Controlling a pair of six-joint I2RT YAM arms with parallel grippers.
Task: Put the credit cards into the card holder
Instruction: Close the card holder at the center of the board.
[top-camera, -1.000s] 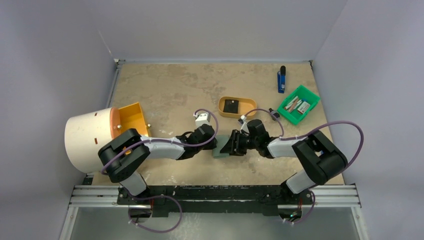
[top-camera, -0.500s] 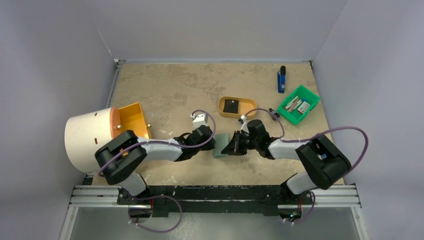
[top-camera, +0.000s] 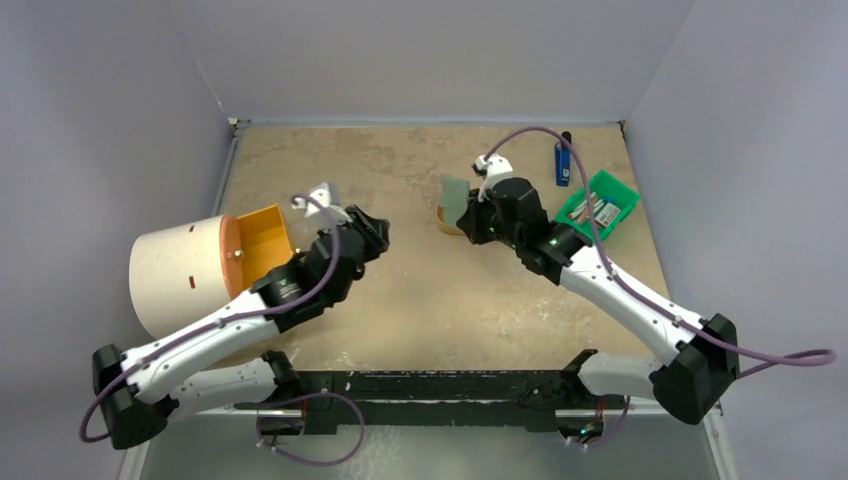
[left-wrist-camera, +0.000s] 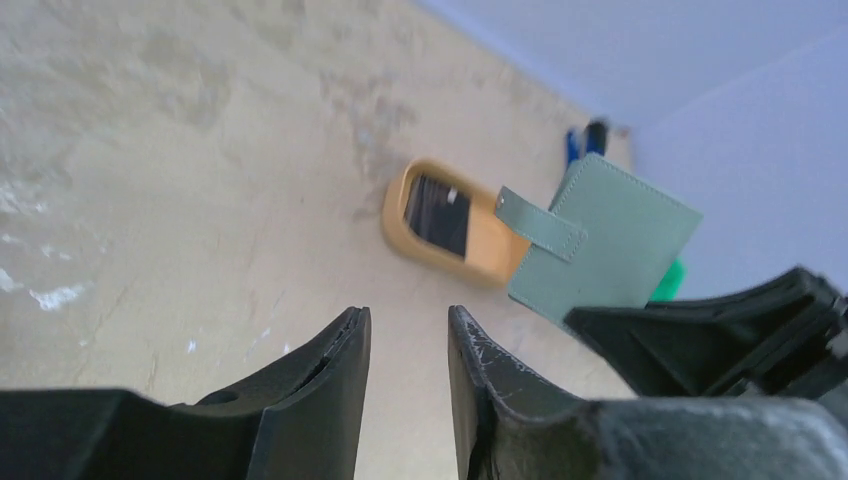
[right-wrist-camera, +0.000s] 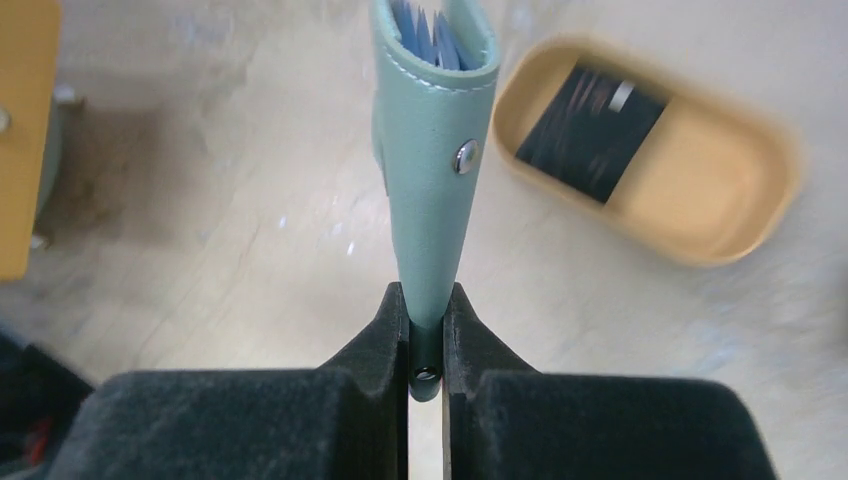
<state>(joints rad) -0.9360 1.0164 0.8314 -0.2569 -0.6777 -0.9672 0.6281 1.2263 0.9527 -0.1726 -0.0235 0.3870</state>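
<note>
The sage-green card holder (top-camera: 455, 196) hangs in the air above the tan tray, held by its bottom edge in my shut right gripper (top-camera: 470, 210). In the right wrist view the card holder (right-wrist-camera: 435, 150) stands upright between the fingers of that gripper (right-wrist-camera: 427, 300), its snap stud facing me and blue-white card edges (right-wrist-camera: 425, 20) showing in its open top. My left gripper (top-camera: 377, 232) is open and empty, raised over the table left of centre. In the left wrist view that gripper (left-wrist-camera: 408, 330) points at the card holder (left-wrist-camera: 610, 245), whose snap tab sticks out.
The tan oval tray (top-camera: 445, 222) holds a small black square item (right-wrist-camera: 590, 130). A green bin (top-camera: 598, 208) with card-like items sits at the back right, with a blue object (top-camera: 563, 160) behind it. A white cylinder (top-camera: 180, 275) and an orange box (top-camera: 265, 235) stand at the left.
Both grippers were at the card holder low on the table's middle. The right arm has lifted it up and back over the tan tray. The left gripper has let go and drawn back left.
</note>
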